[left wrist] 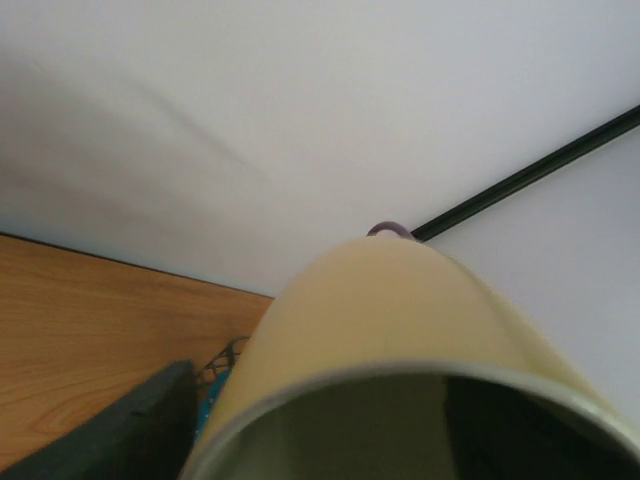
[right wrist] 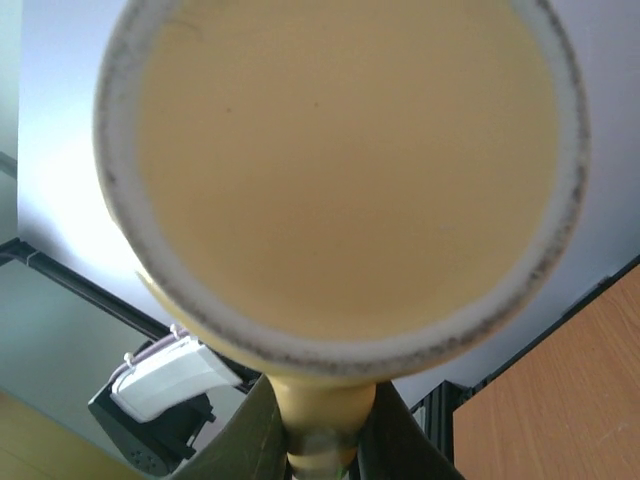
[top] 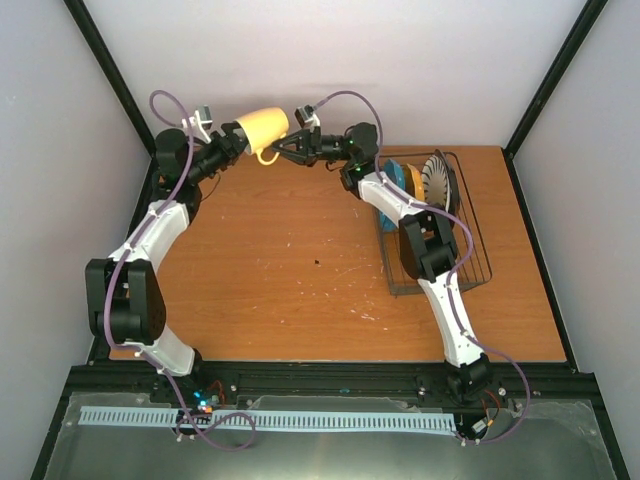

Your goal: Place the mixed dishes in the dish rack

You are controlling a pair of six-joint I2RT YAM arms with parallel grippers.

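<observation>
Two arms are up at the far edge, with one small yellow mug (top: 265,124) in the air between them, clear of the table (top: 280,260). The mug lies on its side: mouth toward the left gripper (top: 236,137), base facing the right wrist camera, handle (right wrist: 325,425) pointing toward the near edge of the table. The right gripper (top: 284,152) is clamped on that handle. In its wrist view the fingers (right wrist: 250,440) sit tight against both sides, and the mug base fills the frame just above them. The left gripper is right at the rim, and its wrist view looks into the mug's mouth. Its fingers are apart, not clamped on the rim, but I can't tell whether they're opening or closing. The dish rack (top: 480,268) sits behind the right gripper, back along and under its arm. Upright in the rack are the teal plate (top: 403,178) nearest that gripper, the orange-yellow plate (top: 392,205) just beside it, and the striped-rim plate (top: 437,178) farthest away.
</observation>
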